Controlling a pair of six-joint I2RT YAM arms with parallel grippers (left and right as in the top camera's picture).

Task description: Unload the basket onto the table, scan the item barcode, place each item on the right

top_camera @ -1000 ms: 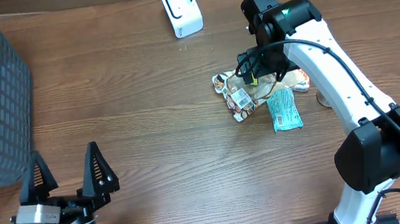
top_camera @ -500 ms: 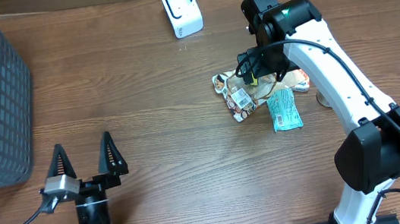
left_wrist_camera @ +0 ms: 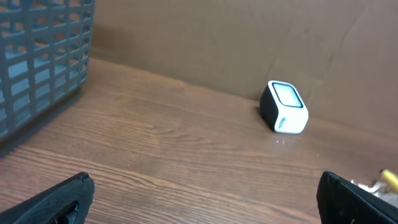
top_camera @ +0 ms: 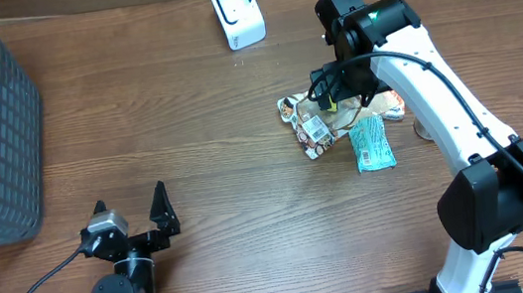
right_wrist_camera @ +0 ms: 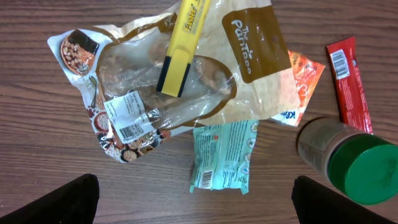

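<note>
On the right of the table point(top_camera: 223, 161), the right gripper point(right_wrist_camera: 196, 200) hangs wide open and empty over a clear nut bag point(right_wrist_camera: 155, 106), barcode label point(right_wrist_camera: 130, 126) up, probably lining up a grab, while the left gripper point(top_camera: 131, 205) sits low, also spread and empty, facing the scanner point(top_camera: 237, 12).

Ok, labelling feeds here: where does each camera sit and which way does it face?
Overhead: above the table, looking straight down; both arms show.
Left wrist: low, facing across toward scanner and basket; left gripper at bottom corners.
Right wrist: straight down on nut bag; right gripper at bottom corners.
Shared: overhead also shows scanner, nut bag.
</note>
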